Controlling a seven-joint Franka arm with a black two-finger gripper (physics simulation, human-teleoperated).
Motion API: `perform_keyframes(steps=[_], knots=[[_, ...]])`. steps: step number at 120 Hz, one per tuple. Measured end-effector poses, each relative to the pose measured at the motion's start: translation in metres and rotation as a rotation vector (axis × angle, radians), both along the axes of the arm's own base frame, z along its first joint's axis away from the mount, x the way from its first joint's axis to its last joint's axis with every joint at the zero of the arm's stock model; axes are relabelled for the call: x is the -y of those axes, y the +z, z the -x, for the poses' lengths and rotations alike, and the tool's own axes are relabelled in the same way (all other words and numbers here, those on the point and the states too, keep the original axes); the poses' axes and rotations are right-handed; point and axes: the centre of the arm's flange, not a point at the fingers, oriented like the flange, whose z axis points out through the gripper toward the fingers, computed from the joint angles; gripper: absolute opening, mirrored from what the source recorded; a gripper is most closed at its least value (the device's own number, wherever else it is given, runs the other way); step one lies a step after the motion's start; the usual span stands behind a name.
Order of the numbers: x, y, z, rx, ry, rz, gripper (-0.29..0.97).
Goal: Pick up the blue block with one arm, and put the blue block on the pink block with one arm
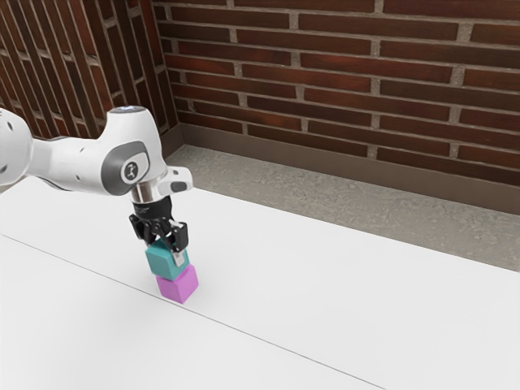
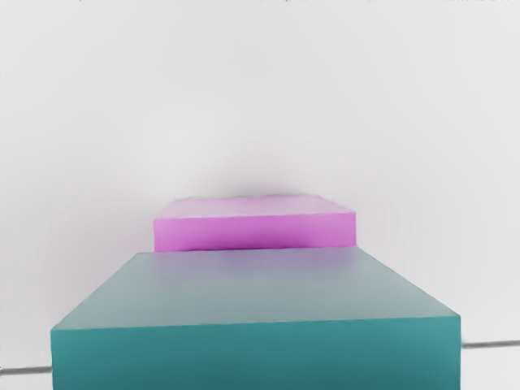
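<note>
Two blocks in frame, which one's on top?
The blue block, teal in shade, is on top, directly under the gripper. It sits on the pink block, which rests on the white table.

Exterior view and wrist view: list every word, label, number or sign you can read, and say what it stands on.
No words or numbers can be read.
Small white mark on the arm's grey joint cap: too small to read.
The blue block, pink block, table and brick wall: no text.
</note>
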Motion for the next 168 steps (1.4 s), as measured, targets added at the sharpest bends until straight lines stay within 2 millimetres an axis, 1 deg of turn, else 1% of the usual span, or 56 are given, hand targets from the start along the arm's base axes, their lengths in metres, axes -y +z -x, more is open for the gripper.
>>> perform_keyframes(steps=[60,82,134,168], knots=[[0.0001,0.0010,-0.0047,0.035,-0.017,-0.007,0.39],[0.0042,0.0051,-0.0012,0.045,-0.024,-0.002,0.39],[0.0042,0.0000,0.0029,0.037,-0.023,0.001,0.39],[0.0029,0.0004,0.0029,0.044,-0.021,0.000,0.39]])
